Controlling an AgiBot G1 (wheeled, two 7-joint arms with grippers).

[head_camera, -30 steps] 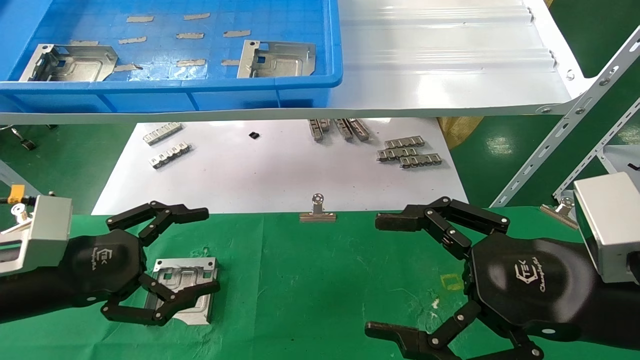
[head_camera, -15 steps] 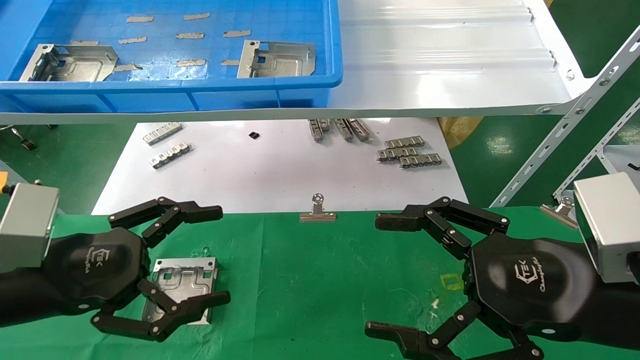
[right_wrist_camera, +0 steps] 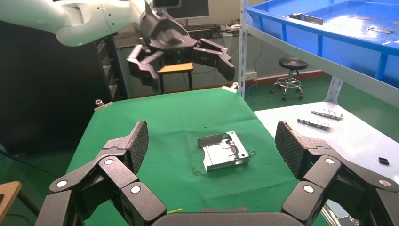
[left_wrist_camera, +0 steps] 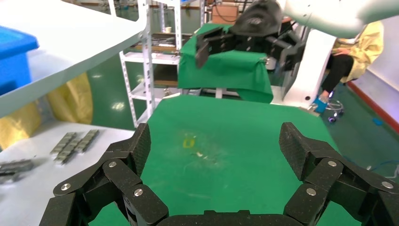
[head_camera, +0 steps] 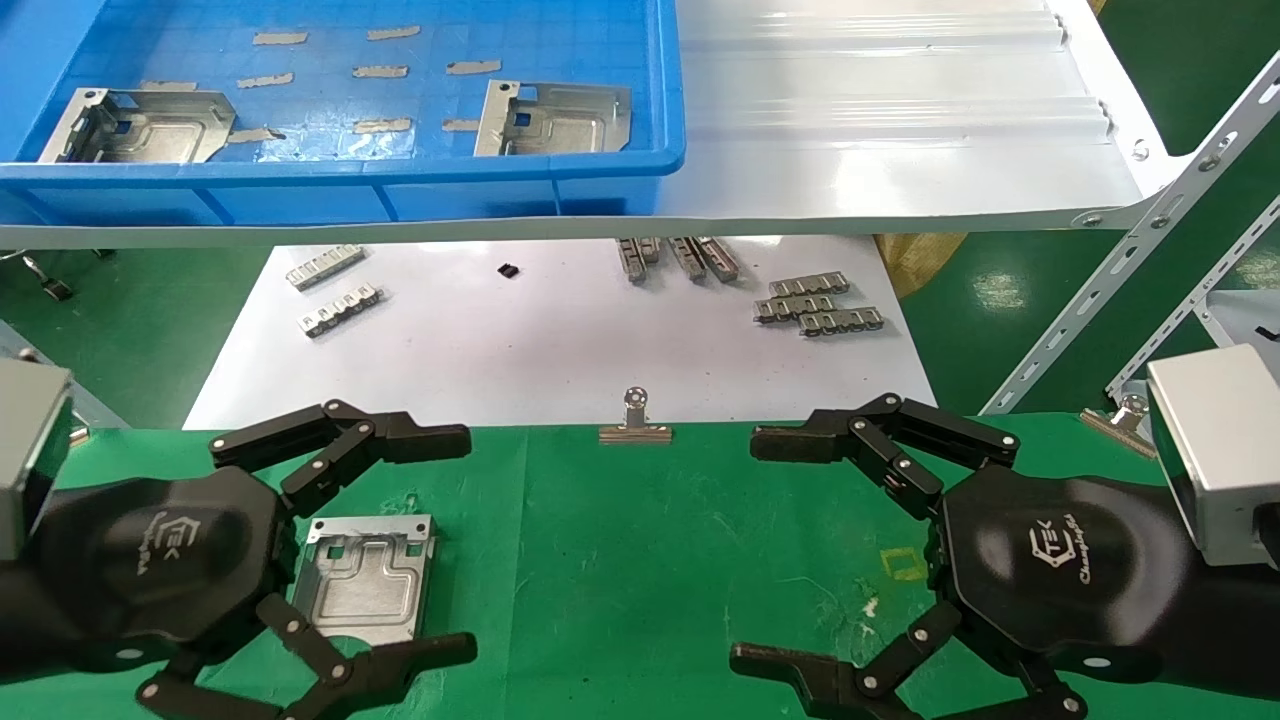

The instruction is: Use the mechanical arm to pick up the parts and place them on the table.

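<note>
One silvery stamped part (head_camera: 365, 580) lies flat on the green-cloth table (head_camera: 620, 560), and it also shows in the right wrist view (right_wrist_camera: 223, 150). My left gripper (head_camera: 470, 545) is open and empty, with its palm just left of the part and its fingers spread to the near and far sides of it, not touching. In the left wrist view the left gripper (left_wrist_camera: 216, 146) has only green cloth between its fingers. My right gripper (head_camera: 745, 550) is open and empty over the right of the table. Two more parts (head_camera: 135, 125) (head_camera: 555, 118) lie in the blue bin (head_camera: 340, 170).
The bin stands on a glossy white shelf (head_camera: 880, 150) above a white sheet (head_camera: 540, 340) that holds small ridged metal strips (head_camera: 815, 305). A binder clip (head_camera: 635, 425) holds the cloth's far edge. A yellow square outline (head_camera: 905, 563) is marked by the right gripper.
My left gripper has drawn back toward me, off the part, with its fingers spread wider. The part has stayed where it was on the cloth. The right arm has not moved.
</note>
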